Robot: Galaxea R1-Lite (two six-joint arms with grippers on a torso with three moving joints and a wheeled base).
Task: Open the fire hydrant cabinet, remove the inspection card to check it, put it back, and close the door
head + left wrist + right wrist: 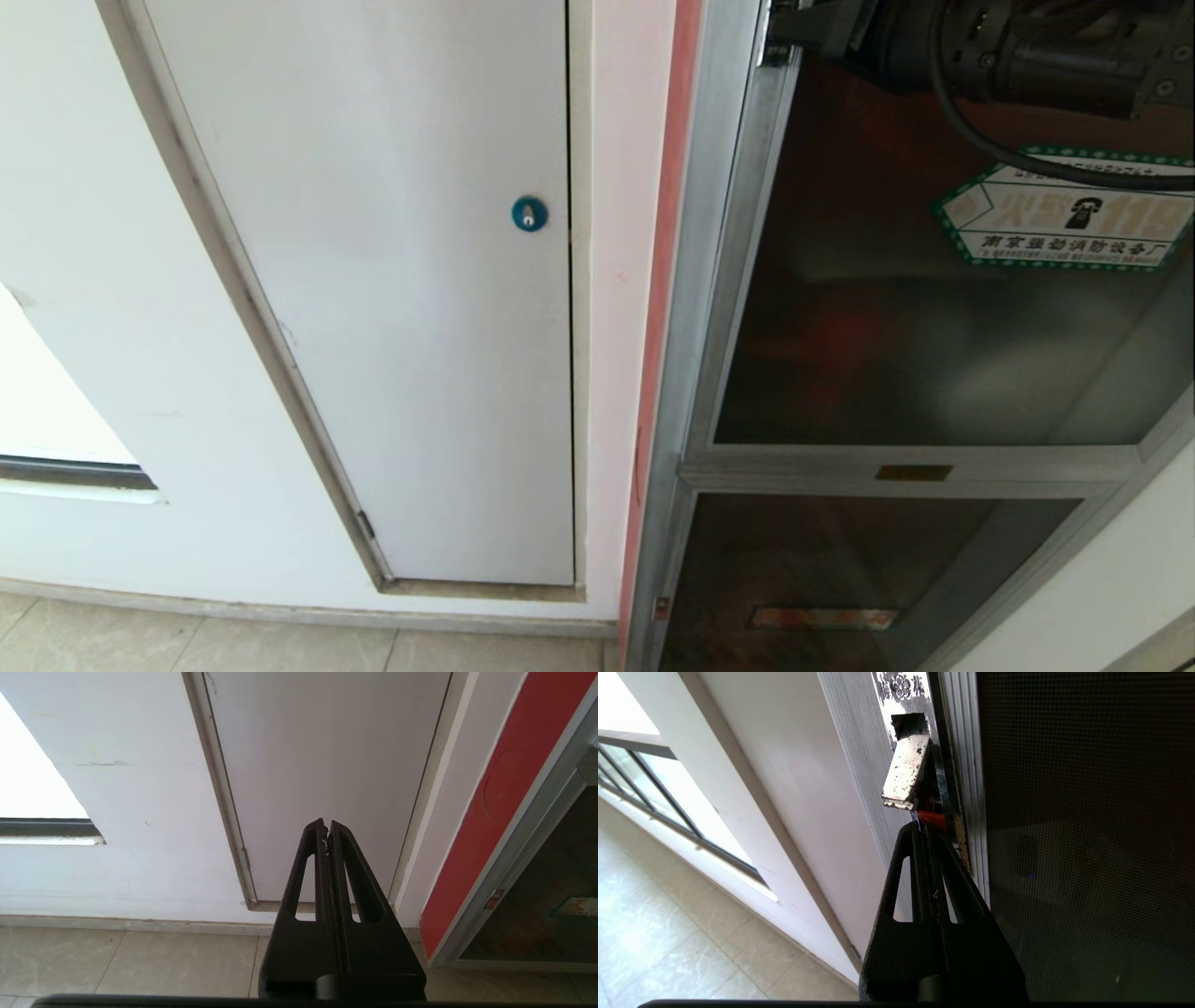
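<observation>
1. Fire hydrant cabinet [738,280]: a silver-framed wall unit at the right of the head view, just beside a plain white panel [392,280] with a blue round lock [528,214]
2. Door [934,355]: a dark glass pane bearing the green-edged sticker [1064,219]; it looks shut or barely ajar, with a sliver of red showing at its edge in the right wrist view
3. Latch [906,772]: a worn pale metal tab standing out from the frame at the door's edge
4. Right hand [924,828]: fingers pressed together and holding nothing, the tips set at the seam between door and frame, just below the latch; the arm enters at the top right of the head view
5. Left hand [326,826]: fingers pressed together, empty, parked low and pointing at the white panel, well apart from the cabinet
6. Inspection card: not in view, presumably behind the door
7. Step in hand, as judged: opening the door, the first stage
8. Next move, as judged: work the tips against the latch or door edge and draw the pane outward, without slipping off the narrow seam
</observation>
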